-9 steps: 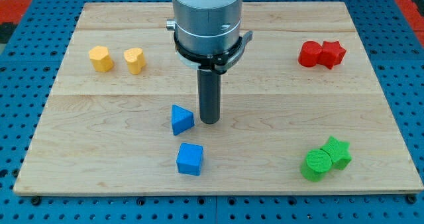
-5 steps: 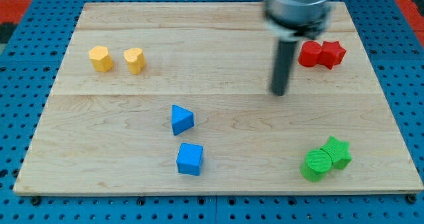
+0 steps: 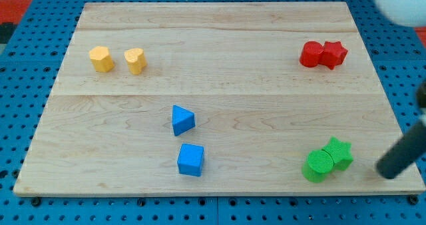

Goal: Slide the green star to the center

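the rod is leaning in from the view's right, and my tip (image 3: 387,174) is sitting low on the wooden board (image 3: 219,65), close to its right edge; there are no jaws on it to open or close, just the blunt dark end. the green star (image 3: 339,152) is lying just to the view's left of my tip and a little higher, near but not touching it, down in the board's bottom right corner. a green cylinder (image 3: 317,165) is pressing against the star on the side away from my tip. the middle of the board is lying well off to the upper left of my tip, so the star is standing between the tip and where it needs to go, which looks like a good line for a push, though the cylinder may get carried along. that stretch toward the centre is looking open; the blue triangle (image 3: 182,120) and blue cube (image 3: 191,160) are sitting much farther left, and the two red blocks (image 3: 323,54) are well above.
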